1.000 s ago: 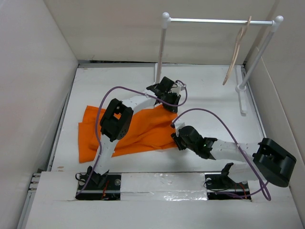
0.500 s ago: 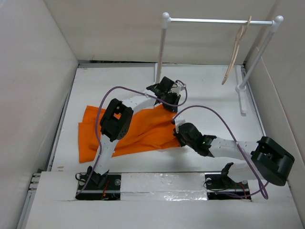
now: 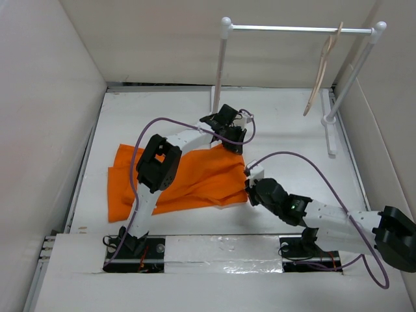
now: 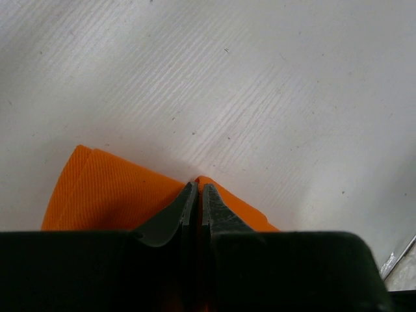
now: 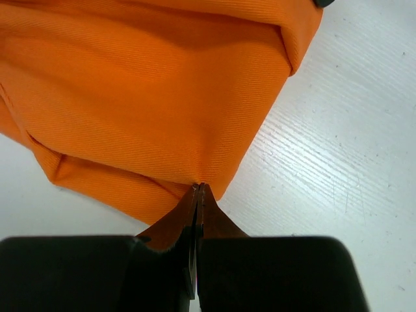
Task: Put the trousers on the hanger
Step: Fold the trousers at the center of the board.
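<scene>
Top external view has the orange trousers [image 3: 188, 179] lying spread flat on the white bench [image 3: 286, 130], left of centre, with their right end between the two arms. The left fingers [image 3: 231, 144] come down on the far right corner of the cloth, and the right fingers [image 3: 249, 186] meet its near right edge. The beige hanger [image 3: 323, 68] hangs from the white rack [image 3: 292, 28] at the far right, well apart from the trousers.

In the left wrist view, the left fingers [image 4: 194, 198] are pressed together with almost no gap. A small peak of the trousers [image 4: 117, 195] is nipped at their tips, and orange cloth shows on both sides of them.

In the right wrist view, the right fingers [image 5: 194, 208] are fully closed on a fold of the trousers [image 5: 149, 97]. The cloth draws up into creases that run to the tips.
</scene>
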`<state>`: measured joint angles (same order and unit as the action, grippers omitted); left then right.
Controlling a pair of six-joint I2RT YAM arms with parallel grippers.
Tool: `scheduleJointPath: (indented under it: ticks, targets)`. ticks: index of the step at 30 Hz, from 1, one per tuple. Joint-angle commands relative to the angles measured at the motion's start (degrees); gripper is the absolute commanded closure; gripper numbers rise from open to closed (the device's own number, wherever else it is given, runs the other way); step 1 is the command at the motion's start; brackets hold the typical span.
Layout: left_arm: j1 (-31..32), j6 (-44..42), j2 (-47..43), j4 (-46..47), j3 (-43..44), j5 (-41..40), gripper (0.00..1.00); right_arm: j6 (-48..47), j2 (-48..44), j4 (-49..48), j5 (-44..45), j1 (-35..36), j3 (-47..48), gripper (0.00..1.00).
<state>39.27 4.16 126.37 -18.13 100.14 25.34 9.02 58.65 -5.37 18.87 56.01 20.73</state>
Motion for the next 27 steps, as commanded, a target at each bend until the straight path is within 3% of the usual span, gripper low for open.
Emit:
scheduleJointPath:
  ticks: [1, 11, 19, 27]
  targets:
    - [-1.6, 0.4, -3.5, 1.1, 3.2, -2.2, 1.0, 2.4, -1.8, 4.2, -1.4, 3.1, -0.9, 1.0]
    - [-2.6, 0.7, 1.2, 0.3, 7.4, -2.9, 1.0, 12.6, -6.4, 6.8, -1.4, 11.0, -5.4, 1.0]
    - [-2.6, 0.0, 1.3, 2.2, 5.1, -3.3, 1.0, 17.3, -8.8, 11.0, 0.9, 14.8, -5.5, 1.0]
    - [-2.6, 0.3, 3.8, 2.0, 7.4, -7.5, 1.0, 23.7, -9.6, 14.1, 1.4, 21.8, -5.4, 1.0]
